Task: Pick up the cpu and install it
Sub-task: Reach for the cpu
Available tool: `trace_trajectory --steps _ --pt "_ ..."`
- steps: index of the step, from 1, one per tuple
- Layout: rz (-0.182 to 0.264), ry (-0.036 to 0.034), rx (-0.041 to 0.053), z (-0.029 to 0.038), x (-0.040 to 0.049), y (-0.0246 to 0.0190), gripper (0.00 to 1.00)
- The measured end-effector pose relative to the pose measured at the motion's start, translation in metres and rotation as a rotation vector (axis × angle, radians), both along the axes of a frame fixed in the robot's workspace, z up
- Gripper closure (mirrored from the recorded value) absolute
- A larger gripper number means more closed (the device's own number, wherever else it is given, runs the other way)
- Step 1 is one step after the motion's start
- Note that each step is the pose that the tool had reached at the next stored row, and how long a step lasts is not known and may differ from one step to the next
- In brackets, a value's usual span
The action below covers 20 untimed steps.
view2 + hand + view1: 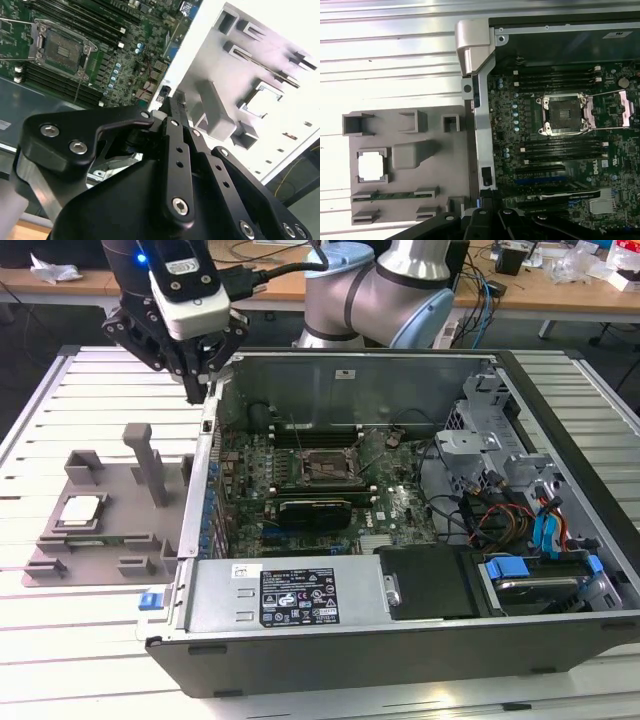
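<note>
Silvery-grey and flat, the cpu [82,512] lies face up in a square recess of the grey tray [120,502], low on the exterior view's left. The tray rests on the slatted worktop [60,640], just beside the open computer case [400,660]. Raised corners around the recess hold the chip square and in a fixed spot, most likely so it can be taken cleanly from above.

The pincer [197,388] hangs at the exterior view's upper left, over the case's left wall and beyond the tray's far edge, well apart from the cpu. Its fingers look drawn together with nothing between them, so by my reading the pick has not begun.

On the motherboard [400,505], in the middle of the frame, the black socket [325,468] sits bare. The first wrist view shows its metal plate swung aside, which leaves the seat free for the chip
</note>
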State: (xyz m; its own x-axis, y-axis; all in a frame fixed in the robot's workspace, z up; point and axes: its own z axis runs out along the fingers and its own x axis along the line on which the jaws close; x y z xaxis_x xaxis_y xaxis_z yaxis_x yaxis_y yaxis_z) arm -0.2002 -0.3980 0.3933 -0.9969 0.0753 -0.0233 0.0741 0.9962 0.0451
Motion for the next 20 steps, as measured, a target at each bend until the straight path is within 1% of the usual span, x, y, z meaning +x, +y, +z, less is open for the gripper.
trace_trajectory --steps 5,6,8,13,20 --pt "0.0 -0.0001 0.0 0.0 -0.0144 0.0002 0.89" --pt "0.0 -0.0003 0.0 0.0 -0.0189 0.0003 0.89" --pt "0.0 -0.0002 0.0 0.0 -0.0247 0.0005 0.89" --pt "0.0 -0.0003 0.0 0.0 -0.0344 0.0014 0.89" --pt "0.0 -0.0008 0.0 0.0 -0.0532 0.0037 0.89"
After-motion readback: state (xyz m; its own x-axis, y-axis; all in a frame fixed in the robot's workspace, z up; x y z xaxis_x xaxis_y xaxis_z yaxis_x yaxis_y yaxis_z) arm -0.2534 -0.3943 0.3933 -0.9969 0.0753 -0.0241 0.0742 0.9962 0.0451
